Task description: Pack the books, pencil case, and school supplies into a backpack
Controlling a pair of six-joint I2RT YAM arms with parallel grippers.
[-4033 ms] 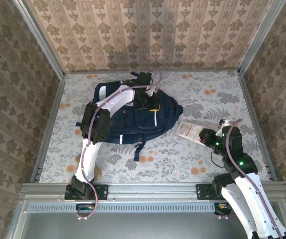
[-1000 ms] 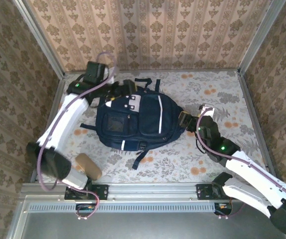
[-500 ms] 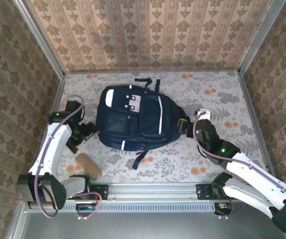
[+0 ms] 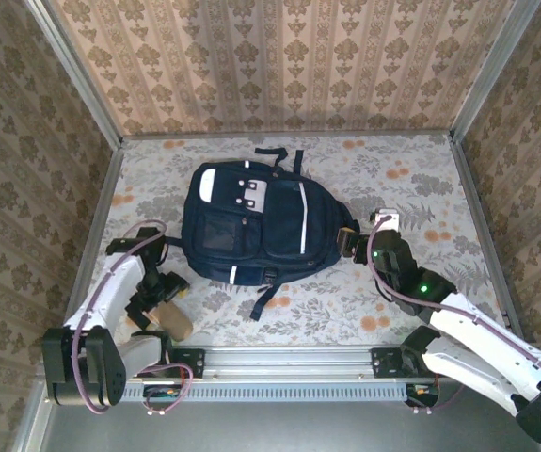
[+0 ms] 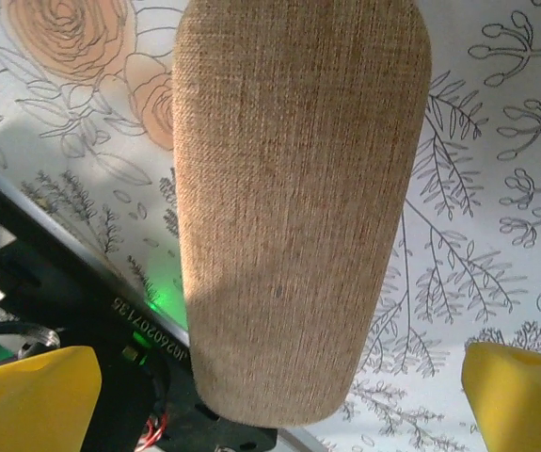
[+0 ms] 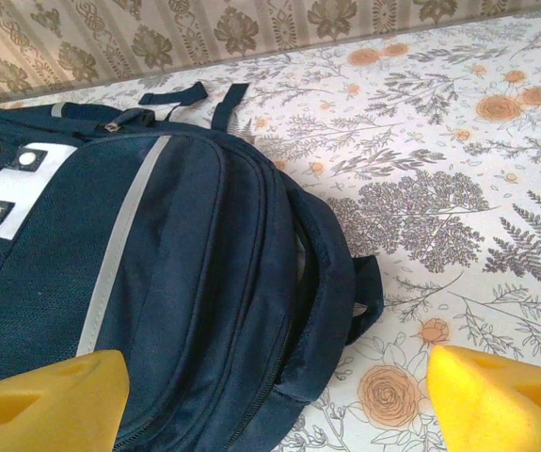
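Note:
The navy backpack [image 4: 261, 226] lies flat in the middle of the table, white patch up and black straps trailing toward me. A tan fabric pencil case [image 4: 168, 317] lies near the front left edge. My left gripper [image 4: 160, 294] hangs right over the pencil case [image 5: 294, 188], open, with a yellow fingertip [image 5: 30, 395] on either side of its near end. My right gripper [image 4: 350, 243] stands open at the backpack's right edge [image 6: 326, 311], touching nothing, facing the parted zipper. Books and school supplies are hidden.
The metal rail [image 4: 279, 358] runs along the near edge, close in front of the pencil case. In the left wrist view the black arm base with its green light [image 5: 72, 320] sits beside the case. Wallpapered walls enclose the table, and a loose strap [image 4: 268, 294] points toward the rail.
My left arm swung from the backpack's far left corner down the left side to the pencil case at the front. The white packet vanished. My right gripper stayed at the backpack's right edge.

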